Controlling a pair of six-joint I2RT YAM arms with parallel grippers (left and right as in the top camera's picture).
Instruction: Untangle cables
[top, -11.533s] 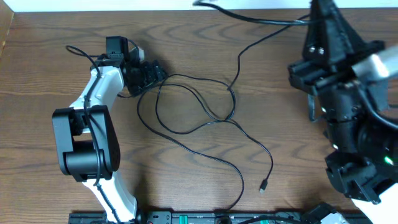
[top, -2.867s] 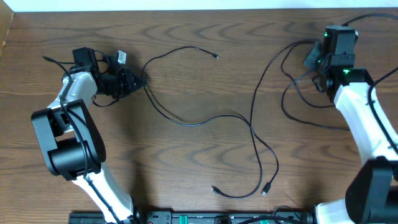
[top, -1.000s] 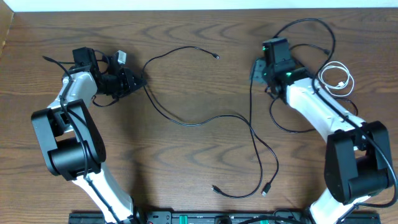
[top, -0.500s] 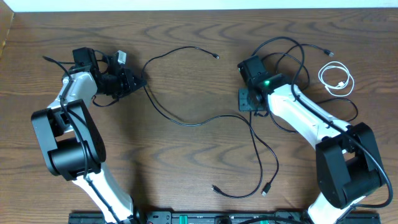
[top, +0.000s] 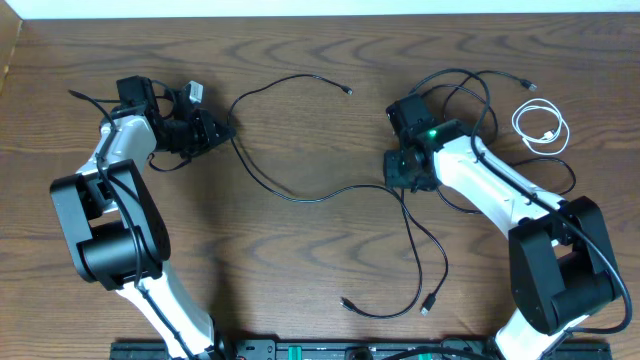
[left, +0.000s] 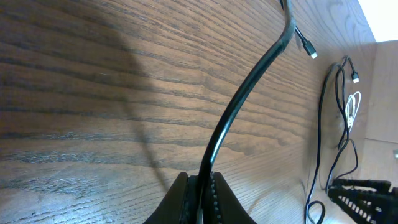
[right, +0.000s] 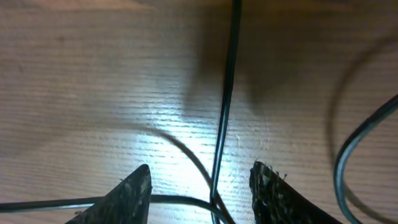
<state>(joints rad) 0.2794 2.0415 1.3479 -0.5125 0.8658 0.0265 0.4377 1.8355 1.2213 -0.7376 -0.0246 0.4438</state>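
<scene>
My left gripper (top: 224, 129) at the far left is shut on one long black cable (top: 300, 198), which shows pinched between its jaws (left: 200, 190) in the left wrist view. That cable runs right to a crossing with a second black cable (top: 444, 255). My right gripper (top: 407, 172) hovers over the crossing, open. In the right wrist view its fingers (right: 134, 193) straddle a black cable (right: 225, 106) without touching it. The second cable (top: 470, 90) loops around the right arm. A white cable (top: 541, 124) lies coiled at the far right.
Two loose plug ends (top: 345, 303) (top: 426, 306) lie near the front edge. Another plug end (top: 347, 91) lies at the back middle. The arm bases and a black rail (top: 300, 350) line the front. The left arm's own wiring (top: 90, 97) sticks out at the far left.
The right arm swung left and forward from the back right, dragging black loops with it, and came down over the crossing. Its jaws opened partway. The left arm shifted slightly and its gripper shut.
</scene>
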